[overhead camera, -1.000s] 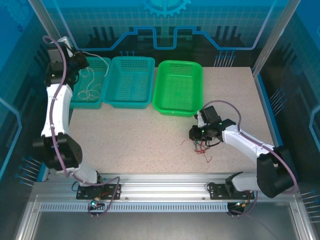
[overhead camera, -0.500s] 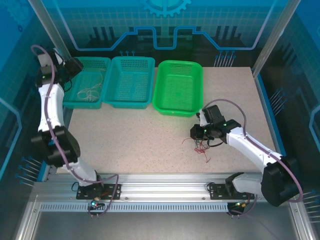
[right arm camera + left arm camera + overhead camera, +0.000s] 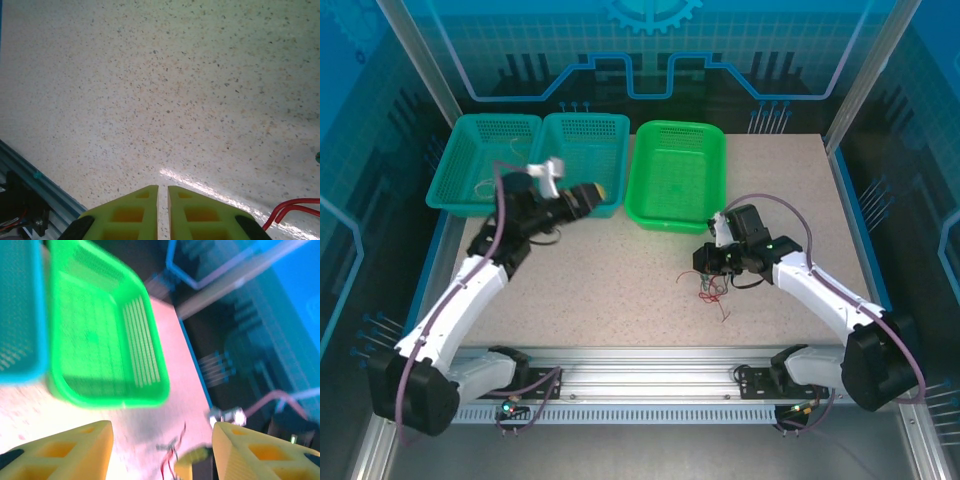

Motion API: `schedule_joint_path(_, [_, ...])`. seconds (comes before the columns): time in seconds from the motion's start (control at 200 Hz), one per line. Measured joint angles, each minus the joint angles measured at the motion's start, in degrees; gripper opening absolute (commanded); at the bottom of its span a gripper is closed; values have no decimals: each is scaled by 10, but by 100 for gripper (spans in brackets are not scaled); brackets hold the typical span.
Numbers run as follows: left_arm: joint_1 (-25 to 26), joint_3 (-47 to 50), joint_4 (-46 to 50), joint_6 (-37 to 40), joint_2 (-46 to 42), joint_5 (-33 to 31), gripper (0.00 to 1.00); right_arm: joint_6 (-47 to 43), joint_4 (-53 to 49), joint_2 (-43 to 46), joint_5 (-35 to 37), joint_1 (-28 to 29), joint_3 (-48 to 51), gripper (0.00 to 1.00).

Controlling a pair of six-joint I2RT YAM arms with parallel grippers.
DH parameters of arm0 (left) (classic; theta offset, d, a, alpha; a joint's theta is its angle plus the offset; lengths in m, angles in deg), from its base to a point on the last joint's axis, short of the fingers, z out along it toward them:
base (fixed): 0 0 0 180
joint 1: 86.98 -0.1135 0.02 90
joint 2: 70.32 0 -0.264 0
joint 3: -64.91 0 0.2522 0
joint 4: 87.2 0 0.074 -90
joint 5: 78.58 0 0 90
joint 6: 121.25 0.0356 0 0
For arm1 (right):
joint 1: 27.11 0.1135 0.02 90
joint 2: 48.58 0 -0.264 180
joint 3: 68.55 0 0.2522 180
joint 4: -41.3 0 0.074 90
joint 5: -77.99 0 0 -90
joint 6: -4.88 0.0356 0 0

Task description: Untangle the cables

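cables [image 3: 712,290]: red/dark tangle hanging from right gripper, near green basket [image 3: 672,220] | light, limp, snag-prone; best to pinch one free end | right gripper [image 3: 706,263] pressed together on tangle's edge | left gripper [image 3: 590,194] spread, empty

Three baskets [image 3: 582,150] line the table's [image 3: 620,270] far edge; the cables [image 3: 712,290] hang before the rightmost one.

No readable text, number, brand or label is showing on anything. A pale gear emblem [image 3: 652,20] is sitting on the blue back wall [image 3: 770,45]; the blurred left wrist view may be hiding small print.
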Motion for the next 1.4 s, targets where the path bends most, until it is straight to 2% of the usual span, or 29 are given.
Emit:
schedule_joint_path(0.1, [97, 52, -28, -15, -3, -20, 53, 5, 7, -2, -5, 0, -3, 12])
schedule_joint_path(0.2, [171, 103, -72, -45, -1, -37, 54, 12, 10, -4, -4, 0, -3, 12])
schedule_joint_path(0.255, [203, 126, -101, -63, 9, -45, 60, 16, 11, -4, -5, 0, -3, 12])
schedule_joint_path(0.295, [222, 138, -122, -75, 22, -48, 67, 20, 14, -4, -5, 0, -3, 12])
schedule_joint_path(0.36, [244, 151, -154, -95, 48, -52, 73, 26, 17, -4, -5, 0, -3, 12])
schedule_joint_path(0.585, [295, 155, -278, -162, 169, -51, 72, 40, 25, -16, -9, 1, -3, 11])
schedule_joint_path(0.68, [306, 155, -322, -186, 217, -53, 67, 48, 28, -19, -11, 4, -3, 11])
schedule_joint_path(0.76, [309, 155, -358, -213, 251, -65, 57, 55, 33, -19, -11, 8, -3, 11])
schedule_joint_path(0.965, [309, 155, -407, -241, 263, -118, 35, 64, 37, -19, -8, 11, -3, 11])
schedule_joint_path(1.171, [297, 155, -421, -231, 238, -128, 0, 64, 37, -18, -6, 11, -3, 11])
schedule_joint_path(1.401, [282, 148, -351, -192, 184, -124, 0, 65, 32, -16, 5, 7, -3, 7])
